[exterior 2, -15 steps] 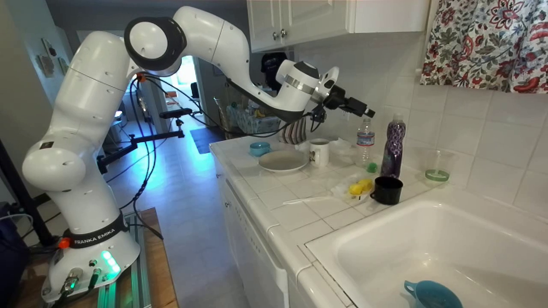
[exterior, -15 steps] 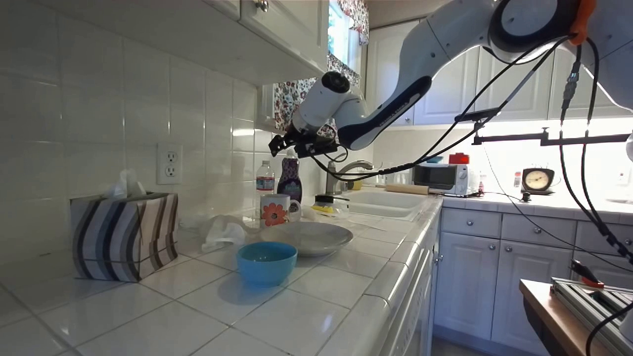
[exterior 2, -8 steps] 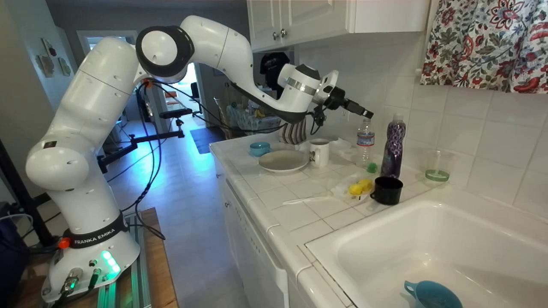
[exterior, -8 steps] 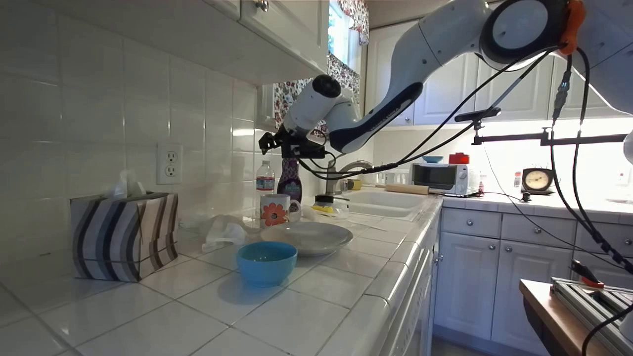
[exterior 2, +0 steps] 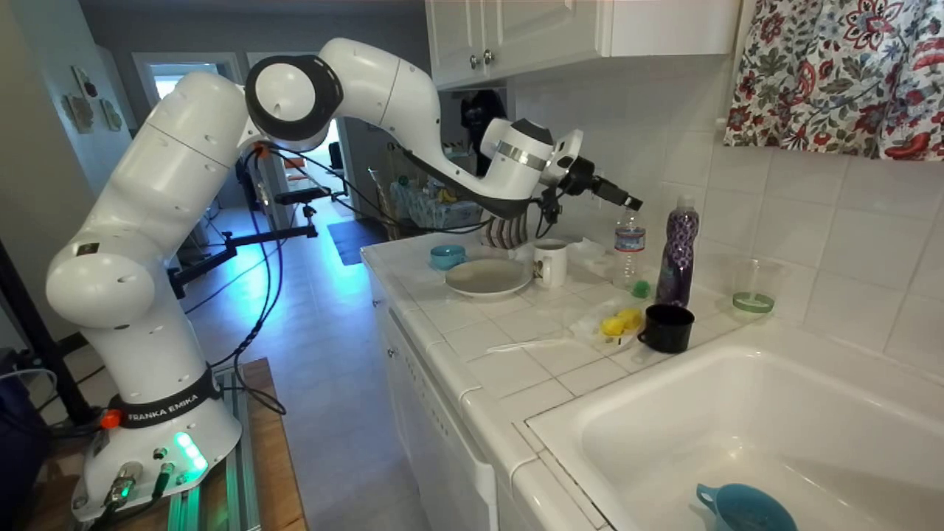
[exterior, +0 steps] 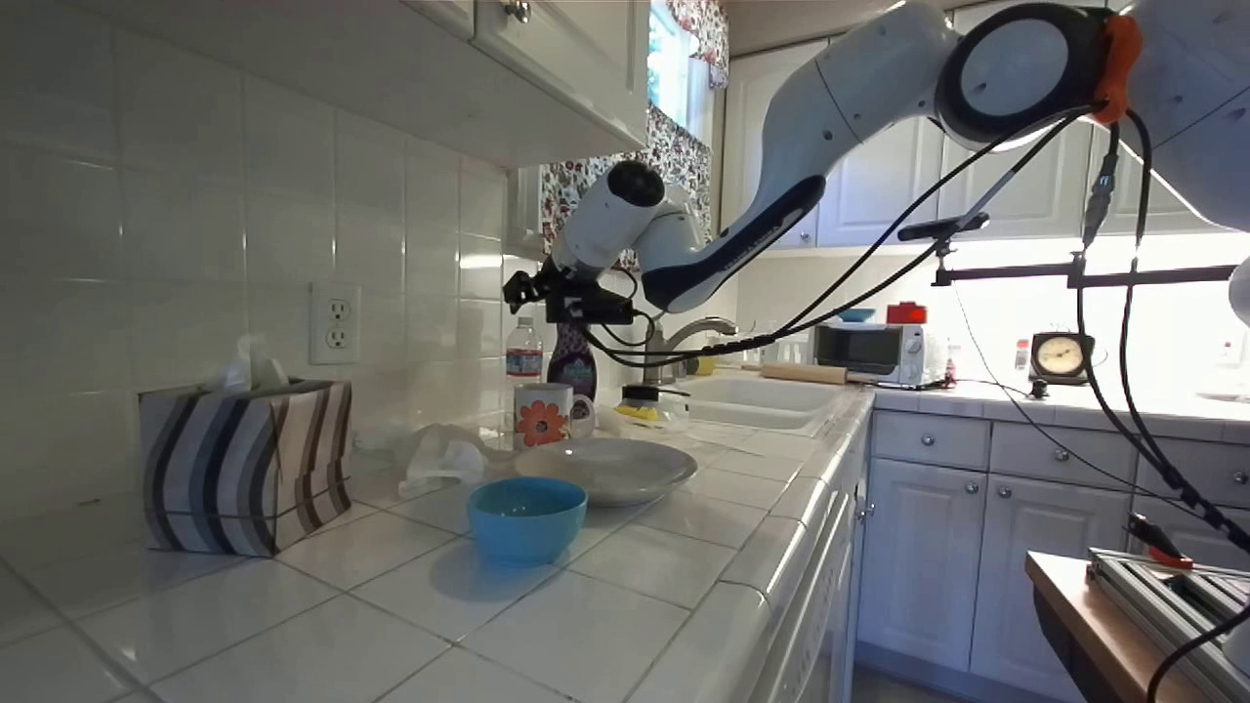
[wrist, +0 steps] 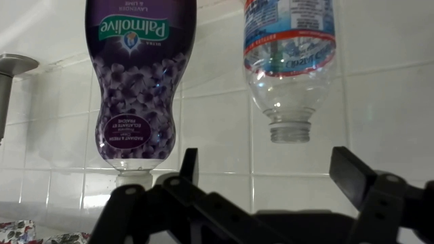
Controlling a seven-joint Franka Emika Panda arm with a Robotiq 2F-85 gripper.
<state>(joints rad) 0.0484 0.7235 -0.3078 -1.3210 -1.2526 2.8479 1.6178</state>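
A white robot arm extends over a white tiled tabletop beside a tiled wall. The jaws stand wide, a broad gap between their 2 black fingers. Nearest to them is a clear plastic bottle with a red and blue label, standing upright on the tabletop; in the wrist view, which is upside down, its threaded mouth lies near the fingers but apart from them. Just beside it, toward the sink, stands a purple Palmolive bottle, its pale cap partly hidden behind the jaws. In an exterior view, a black cup stands at the sink's edge next to a yellow object, and a teal cup sits in the sink, partly out of view. In both exterior views, a white mug, a gray plate, a blue bowl and a striped tissue box stand farther from the sink than the bottles.
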